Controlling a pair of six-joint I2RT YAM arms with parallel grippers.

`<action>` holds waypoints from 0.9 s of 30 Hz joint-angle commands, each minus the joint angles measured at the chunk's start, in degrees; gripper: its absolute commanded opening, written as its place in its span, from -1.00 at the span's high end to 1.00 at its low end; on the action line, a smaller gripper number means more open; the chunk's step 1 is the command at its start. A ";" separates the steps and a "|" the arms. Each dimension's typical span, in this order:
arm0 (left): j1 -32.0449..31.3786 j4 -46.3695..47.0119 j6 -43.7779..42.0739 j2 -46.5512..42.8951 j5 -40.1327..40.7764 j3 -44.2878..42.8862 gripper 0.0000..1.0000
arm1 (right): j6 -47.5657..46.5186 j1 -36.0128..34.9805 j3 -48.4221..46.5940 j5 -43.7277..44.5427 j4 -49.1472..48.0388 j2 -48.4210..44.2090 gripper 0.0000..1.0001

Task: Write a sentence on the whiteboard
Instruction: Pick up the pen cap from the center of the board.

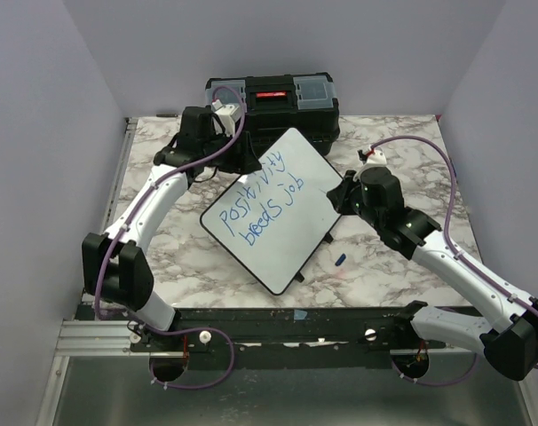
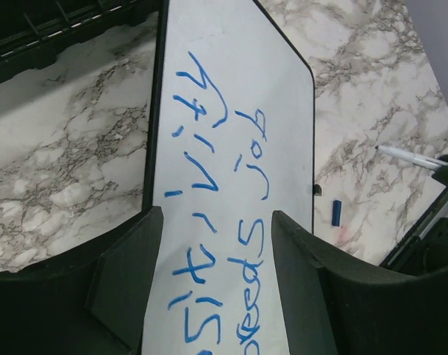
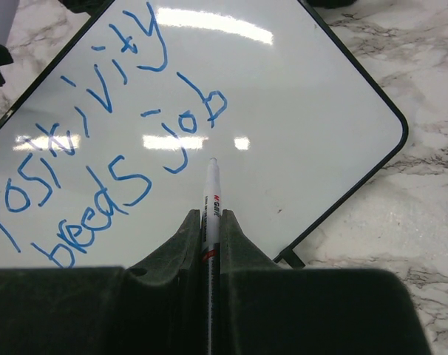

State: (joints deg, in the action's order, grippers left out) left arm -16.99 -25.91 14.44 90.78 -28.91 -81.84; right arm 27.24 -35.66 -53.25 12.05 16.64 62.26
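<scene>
The whiteboard [image 1: 291, 169] lies turned like a diamond on the marble table. The sentence [image 1: 260, 200], in blue marker, reads "positivity breeds job" in two slanted lines. My right gripper [image 1: 338, 197] is at the board's right edge, shut on a white marker [image 3: 211, 194]. The marker's tip points at the bare board just below "job" [image 3: 187, 129]; I cannot tell if it touches. My left gripper [image 1: 242, 160] is over the middle of the board's far left edge. In the left wrist view its jaws [image 2: 216, 214] stand wide open with the board [image 2: 283, 96] and its writing [image 2: 202, 170] showing between them.
A black toolbox [image 1: 273, 102] stands right behind the board and shows in the left wrist view [image 2: 54, 29]. A small blue marker cap [image 1: 339, 260] lies on the table just off the board's right side and shows in the left wrist view [image 2: 336, 212]. Grey walls enclose the table.
</scene>
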 commanded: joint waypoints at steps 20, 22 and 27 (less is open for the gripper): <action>-28.63 4.36 2.27 -8.89 9.07 13.79 -0.21 | -3.39 -0.29 -12.30 21.27 8.49 -5.72 0.99; -31.03 5.08 3.15 -7.16 9.56 13.60 -0.19 | -3.26 -0.26 -12.53 21.25 8.75 -6.22 0.99; -36.91 6.32 5.00 -1.26 12.64 11.06 -0.14 | -3.01 -0.29 -13.05 21.24 9.24 -7.22 0.99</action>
State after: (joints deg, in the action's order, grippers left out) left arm -50.02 -22.11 17.23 84.66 -20.29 -68.62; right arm 24.38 -35.66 -64.49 31.27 23.77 56.03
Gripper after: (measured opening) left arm 0.586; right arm 0.120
